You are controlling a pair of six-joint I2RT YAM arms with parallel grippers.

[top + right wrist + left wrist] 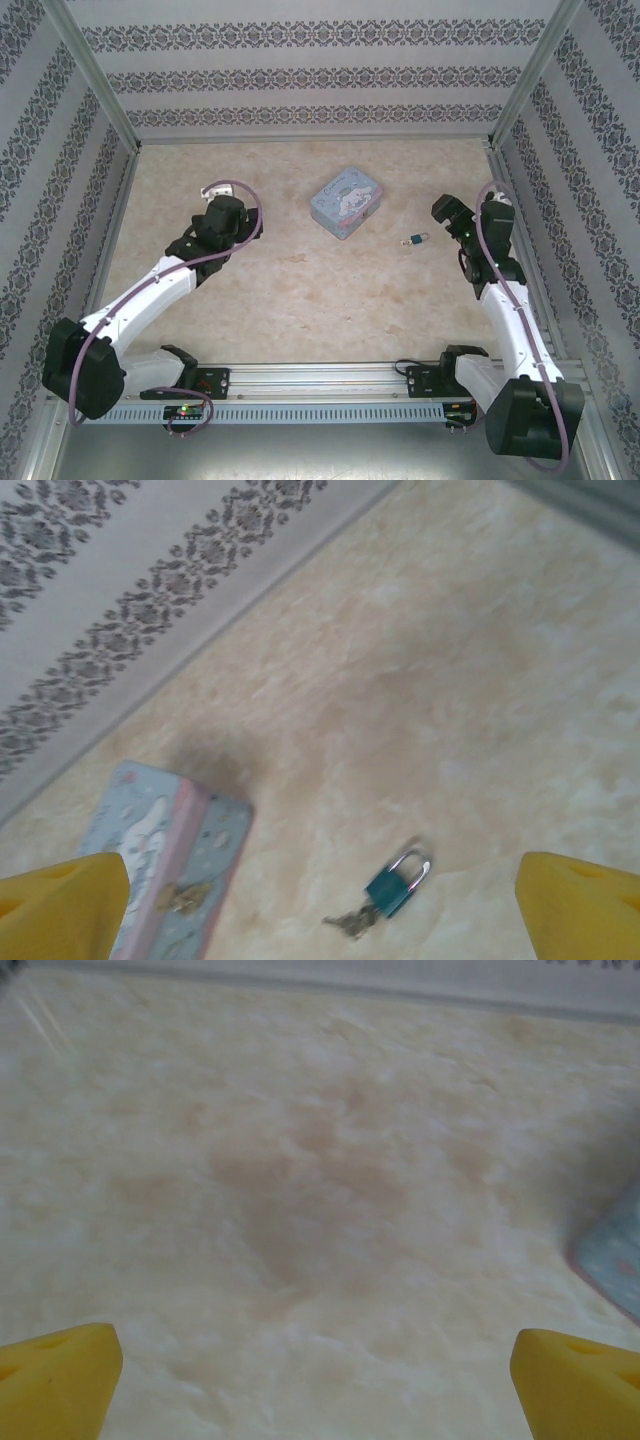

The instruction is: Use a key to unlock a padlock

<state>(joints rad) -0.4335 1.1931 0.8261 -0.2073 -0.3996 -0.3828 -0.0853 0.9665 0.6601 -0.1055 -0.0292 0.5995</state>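
left jaws and right jaws apart | key [350, 920] touches padlock [390, 890] on desk [450, 680] | risk: pinch may skid them (tiny, loose)

Your overhead view looks down from above and behind the arm bases [185, 372], taking in the whole table [300, 300] from well back. Your left wrist view sits low and close over the tabletop, facing the far wall [400, 980], the tin [615, 1260] cut by its right edge. Your right wrist view slants down on the tin and the padlock [398, 885]. All three share the tin; overhead and right wrist share the padlock.
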